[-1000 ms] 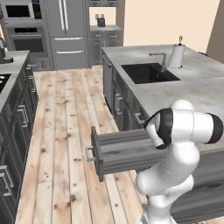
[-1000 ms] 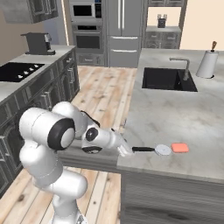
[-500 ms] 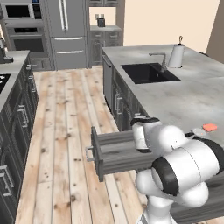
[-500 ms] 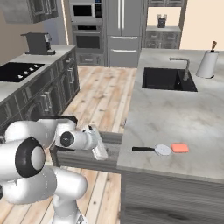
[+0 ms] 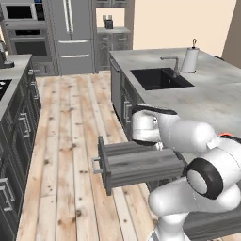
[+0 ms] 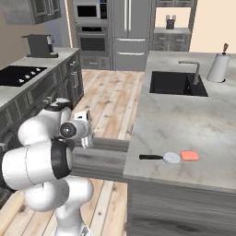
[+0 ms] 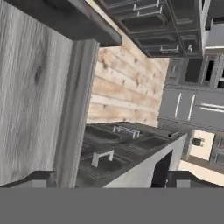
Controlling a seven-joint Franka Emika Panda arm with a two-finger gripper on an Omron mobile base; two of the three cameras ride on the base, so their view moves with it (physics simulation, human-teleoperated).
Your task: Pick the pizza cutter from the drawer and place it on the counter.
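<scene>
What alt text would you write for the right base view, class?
A black-handled pizza cutter with a silvery round blade lies on the light-grey marbled counter beside a small orange-red block. The white robot arm bends over the open grey wood-grain drawer.

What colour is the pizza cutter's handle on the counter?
Black, with a pale silvery disc blade. The pizza cutter shows best in the right base view, lying on the counter.

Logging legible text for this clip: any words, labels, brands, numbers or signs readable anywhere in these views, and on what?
None readable in any view.
Microwave and wall oven: control panels too blurred to read.
Pizza cutter, orange-red block, counter and drawer: no markings visible.
</scene>
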